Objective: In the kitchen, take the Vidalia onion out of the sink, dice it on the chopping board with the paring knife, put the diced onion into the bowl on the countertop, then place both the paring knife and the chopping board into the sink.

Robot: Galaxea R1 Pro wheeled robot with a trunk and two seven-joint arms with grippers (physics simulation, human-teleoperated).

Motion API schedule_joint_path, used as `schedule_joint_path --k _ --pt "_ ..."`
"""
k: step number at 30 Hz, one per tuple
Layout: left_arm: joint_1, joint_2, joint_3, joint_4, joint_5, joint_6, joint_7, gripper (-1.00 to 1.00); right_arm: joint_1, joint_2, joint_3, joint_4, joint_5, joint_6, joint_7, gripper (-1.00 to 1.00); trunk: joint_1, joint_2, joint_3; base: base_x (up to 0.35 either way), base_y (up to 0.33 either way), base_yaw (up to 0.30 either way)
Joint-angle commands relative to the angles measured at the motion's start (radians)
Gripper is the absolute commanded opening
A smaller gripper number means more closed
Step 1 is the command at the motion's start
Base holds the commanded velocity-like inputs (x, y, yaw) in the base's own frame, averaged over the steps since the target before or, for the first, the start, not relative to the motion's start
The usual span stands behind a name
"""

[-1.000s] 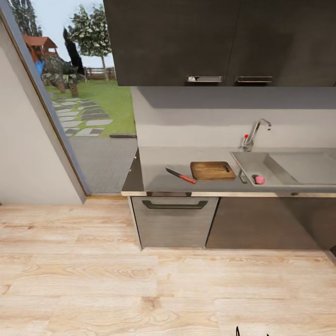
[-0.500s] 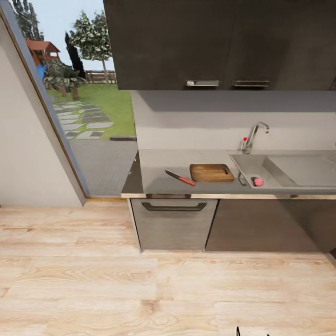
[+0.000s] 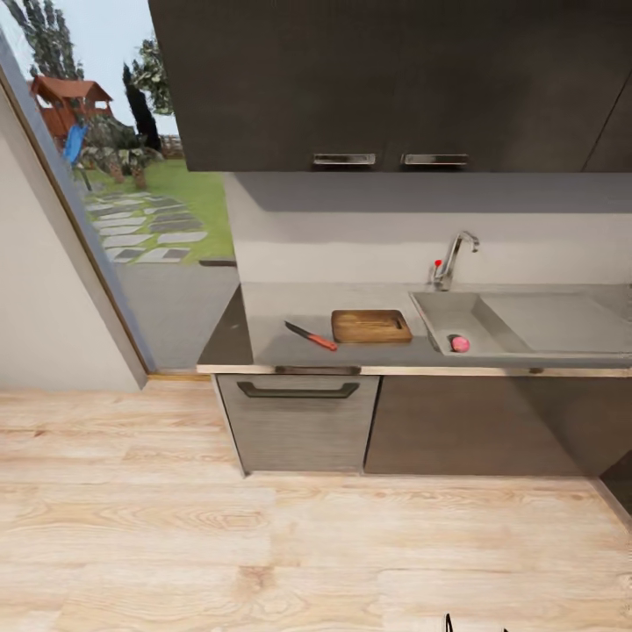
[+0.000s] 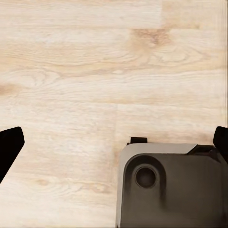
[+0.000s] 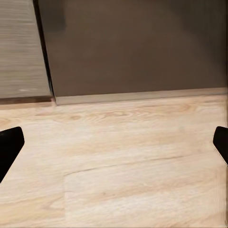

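Across the wooden floor, the head view takes in the kitchen counter [image 3: 272, 307]. A small pink round onion [image 3: 459, 343] lies in the near left corner of the grey sink [image 3: 527, 320]. Left of the sink lies the wooden chopping board [image 3: 371, 326], and left of that the paring knife [image 3: 310, 336] with its red handle. My left gripper [image 4: 114, 147] hangs open over the floor, fingertips [image 4: 9, 147] wide apart, beside my grey base [image 4: 166, 185]. My right gripper [image 5: 114, 145] is open too, facing the dark cabinet fronts low down.
A tap [image 3: 452, 259] stands behind the sink. Dark wall cabinets [image 3: 386, 79] hang over the counter, with a drawer front [image 3: 298, 421] and a dark door [image 3: 474, 426] below. A glass opening to the garden [image 3: 149, 211] is at the left. Wood floor [image 3: 263, 544] lies between me and the counter.
The whole head view has shifted: counter, board, knife and sink sit further left in the picture, so the camera has moved. Nothing on the counter has moved.
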Motion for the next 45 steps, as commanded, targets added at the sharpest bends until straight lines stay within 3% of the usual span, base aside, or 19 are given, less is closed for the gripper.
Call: schedule_joint_path --k 1,45 --pt "0.0 0.0 0.001 -0.001 -0.001 -0.001 0.002 1.0 -0.001 0.0 -0.008 0.001 0.011 -0.002 -0.003 1.0 0.001 -0.002 -0.002 0.0 -0.319 0.0" --pt "0.0 0.0 0.001 0.0 -0.001 -0.001 0.002 1.0 -0.001 0.004 -0.006 0.001 0.011 -0.002 -0.003 1.0 0.001 -0.002 -0.002 0.019 -0.314 0.0"
